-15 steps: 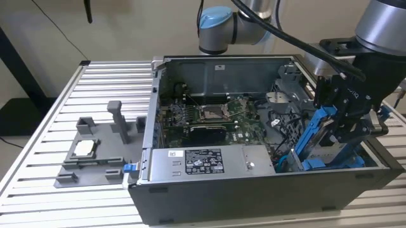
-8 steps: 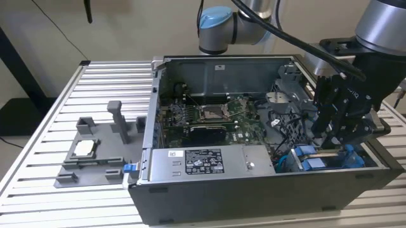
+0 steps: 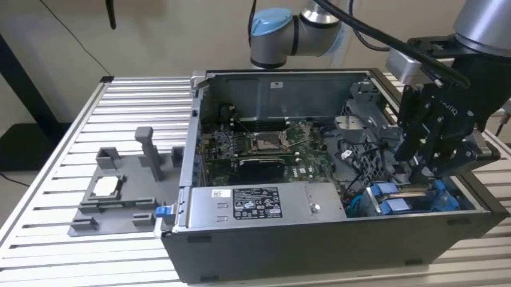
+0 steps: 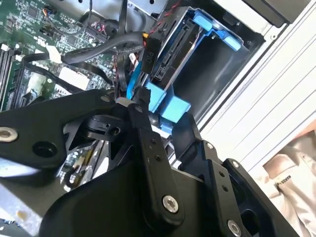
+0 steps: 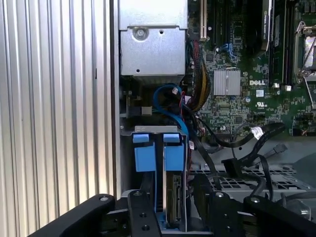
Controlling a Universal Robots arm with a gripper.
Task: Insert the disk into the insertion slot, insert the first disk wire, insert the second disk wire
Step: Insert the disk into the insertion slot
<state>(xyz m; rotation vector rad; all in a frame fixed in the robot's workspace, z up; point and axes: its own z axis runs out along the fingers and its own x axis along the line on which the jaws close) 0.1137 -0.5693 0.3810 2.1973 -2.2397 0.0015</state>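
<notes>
The disk (image 5: 176, 200) stands on edge in the insertion slot (image 5: 155, 130), the grey cage at the case's corner on the exterior view's right (image 3: 375, 204). Two bright blue carrier tabs (image 5: 144, 154) stick up from it. My black gripper (image 5: 174, 191) is low over the cage (image 3: 427, 176), with its fingers part open above the disk and its blue frame (image 4: 170, 108). The disk's connector edge (image 4: 170, 54) is bare. A black plug on a blue wire (image 4: 149, 52) hangs right beside it. Another black wire with a loose plug (image 5: 232, 167) lies near the cage.
The silver power-supply box (image 3: 255, 203) fills the case's near side next to the cage. The motherboard (image 3: 264, 143) lies behind it, with a tangle of black cables (image 5: 247, 143) across it. A grey fixture (image 3: 119, 185) sits on the ribbed table (image 3: 119, 101) at the exterior view's left.
</notes>
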